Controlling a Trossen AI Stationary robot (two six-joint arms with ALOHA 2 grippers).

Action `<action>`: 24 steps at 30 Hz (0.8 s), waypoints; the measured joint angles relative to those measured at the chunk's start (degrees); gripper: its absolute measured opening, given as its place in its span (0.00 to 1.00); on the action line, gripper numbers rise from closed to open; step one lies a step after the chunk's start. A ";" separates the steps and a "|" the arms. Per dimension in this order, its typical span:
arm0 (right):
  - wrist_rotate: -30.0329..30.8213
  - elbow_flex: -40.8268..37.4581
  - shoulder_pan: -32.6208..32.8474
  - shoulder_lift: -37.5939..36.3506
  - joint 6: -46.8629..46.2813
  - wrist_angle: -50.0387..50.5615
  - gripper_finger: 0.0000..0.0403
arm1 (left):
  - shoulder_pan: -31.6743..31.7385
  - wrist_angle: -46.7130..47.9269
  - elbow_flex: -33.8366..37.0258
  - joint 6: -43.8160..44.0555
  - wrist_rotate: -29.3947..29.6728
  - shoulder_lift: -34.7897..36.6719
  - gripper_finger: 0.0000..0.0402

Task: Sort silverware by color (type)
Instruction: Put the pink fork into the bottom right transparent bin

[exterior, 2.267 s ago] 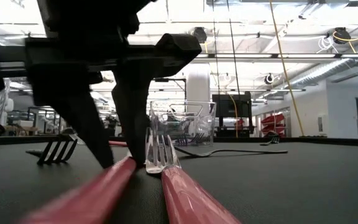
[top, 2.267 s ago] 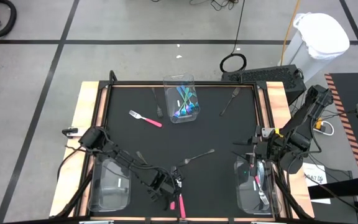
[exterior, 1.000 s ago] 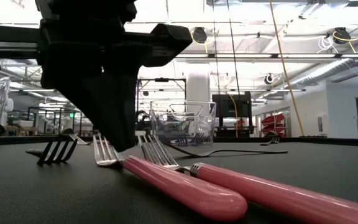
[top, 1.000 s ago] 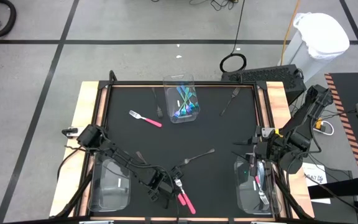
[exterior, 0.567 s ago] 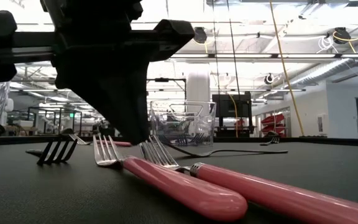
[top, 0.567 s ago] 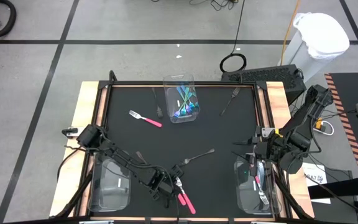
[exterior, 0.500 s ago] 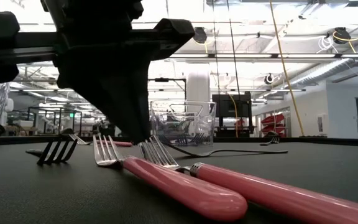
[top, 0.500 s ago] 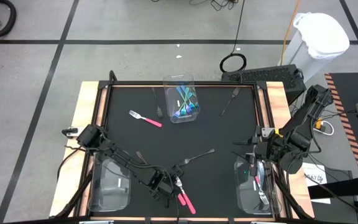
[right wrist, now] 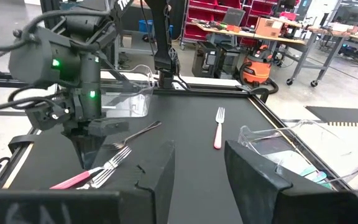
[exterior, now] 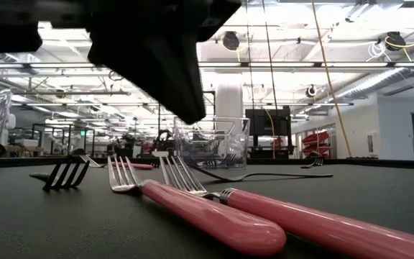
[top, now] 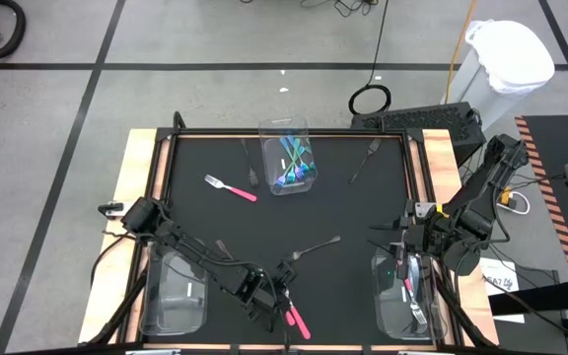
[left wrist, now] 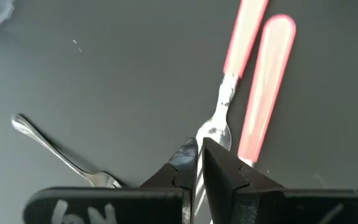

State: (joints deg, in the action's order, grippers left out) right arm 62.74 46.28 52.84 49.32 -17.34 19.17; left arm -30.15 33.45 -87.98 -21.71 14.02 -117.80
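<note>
Clear bin [top: 177,293] at left near corner of black surface [top: 343,212]. Left gripper [top: 276,299] low at near edge, fingers pressed together, empty, just above two pink-handled forks [exterior: 214,208] lying side by side on surface. Dark fork [top: 315,247] nearby toward centre. Lone pink fork [top: 231,187] left of far bin [top: 288,158] holding teal-handled utensils [top: 292,163]. Another dark fork [top: 364,159] at far right. Right gripper [top: 394,249] over right bin [top: 404,294], fingers spread, holding nothing.

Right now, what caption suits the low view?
Two pink-handled forks lie side by side on the black table, the left gripper hanging above them.
</note>
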 joint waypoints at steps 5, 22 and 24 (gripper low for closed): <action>0.00 -0.01 0.00 0.00 -0.01 0.01 0.34 | 0.00 0.60 -0.56 0.03 -0.70 0.00 0.07; 0.00 -0.02 0.00 0.00 0.01 0.00 0.34 | -2.68 1.87 -0.56 3.32 -5.28 0.00 0.32; 0.00 -0.02 0.00 0.00 0.01 0.00 0.34 | -2.66 1.83 -0.54 3.43 -5.22 0.00 0.38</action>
State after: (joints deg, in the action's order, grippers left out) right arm 62.74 46.26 52.84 49.32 -17.32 19.17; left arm -32.81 35.28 -88.51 -18.28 8.80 -117.80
